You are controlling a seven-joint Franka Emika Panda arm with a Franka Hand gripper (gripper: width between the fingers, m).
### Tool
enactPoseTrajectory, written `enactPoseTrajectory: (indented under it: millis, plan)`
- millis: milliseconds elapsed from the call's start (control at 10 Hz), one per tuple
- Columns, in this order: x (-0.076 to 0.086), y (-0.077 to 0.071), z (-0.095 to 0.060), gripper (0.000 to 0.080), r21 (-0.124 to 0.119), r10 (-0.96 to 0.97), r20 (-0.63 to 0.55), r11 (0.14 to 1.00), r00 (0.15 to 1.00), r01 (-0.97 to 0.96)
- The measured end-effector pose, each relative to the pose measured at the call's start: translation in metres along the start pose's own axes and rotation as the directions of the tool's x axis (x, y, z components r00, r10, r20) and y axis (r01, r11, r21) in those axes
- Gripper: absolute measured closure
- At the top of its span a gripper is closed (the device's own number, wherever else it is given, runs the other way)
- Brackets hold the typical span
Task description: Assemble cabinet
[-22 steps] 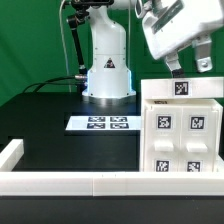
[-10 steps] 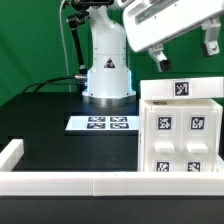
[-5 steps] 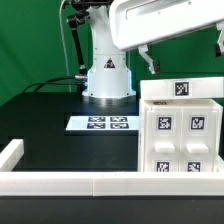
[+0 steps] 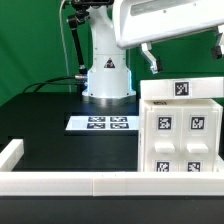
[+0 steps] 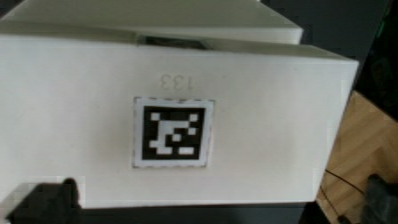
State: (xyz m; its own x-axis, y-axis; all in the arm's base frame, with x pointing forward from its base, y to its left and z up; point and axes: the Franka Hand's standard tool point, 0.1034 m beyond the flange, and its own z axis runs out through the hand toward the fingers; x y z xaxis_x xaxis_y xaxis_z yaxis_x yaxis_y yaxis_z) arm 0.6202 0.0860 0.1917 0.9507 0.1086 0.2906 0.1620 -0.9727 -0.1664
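The end effector [image 4: 186,60] hangs spread wide above the white cabinet [image 4: 180,135], which stands near the marker board [image 4: 101,123]

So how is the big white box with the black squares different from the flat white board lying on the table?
The large white plastic cabinet box is tall and chunky; the thin flat white marker board lies flat on the black table. The cabinet sits at the exterior view's right; the marker board sits nearer the middle. Both are white with black-and-white square tags.

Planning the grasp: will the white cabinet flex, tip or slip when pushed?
Probably rigid: the cabinet shows flat, straight-edged walls. Unlikely to tip: it sits broad-based on the table. Smooth faces may slip in the claw.
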Motion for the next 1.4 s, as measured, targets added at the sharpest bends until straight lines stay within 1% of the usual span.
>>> enactPoseTrajectory:
  millis: [100,300,500,600,800,900,1000,1200,1300,1400]
  plan:
    - [0.001,0.003,0.0,0.0002,-0.016,-0.166,0.0,0.986,0.986,0.166]
    - [0.0,0.004,0.001,0.0002,-0.028,-0.383,0.016,0.923,0.923,0.384]
    - [-0.002,0.004,0.003,0.0002,-0.039,-0.568,0.051,0.821,0.821,0.57]
    - [-0.005,0.003,0.006,0.0002,-0.04,-0.655,0.076,0.751,0.751,0.659]
    - [-0.01,0.0,0.012,0.0002,-0.037,-0.76,0.114,0.64,0.64,0.767]
    - [-0.011,0.0,0.014,0.0002,-0.034,-0.811,0.134,0.571,0.57,0.82]
    - [-0.012,0.001,0.015,0.0002,-0.028,-0.84,0.146,0.524,0.522,0.851]
    - [-0.014,0.003,0.021,0.0002,-0.015,-0.879,0.165,0.451,0.447,0.892]
    - [-0.016,0.004,0.024,0.0002,-0.005,-0.905,0.178,0.393,0.387,0.92]
    - [-0.018,0.005,0.029,0.0002,0.002,-0.906,0.181,0.39,0.383,0.921]
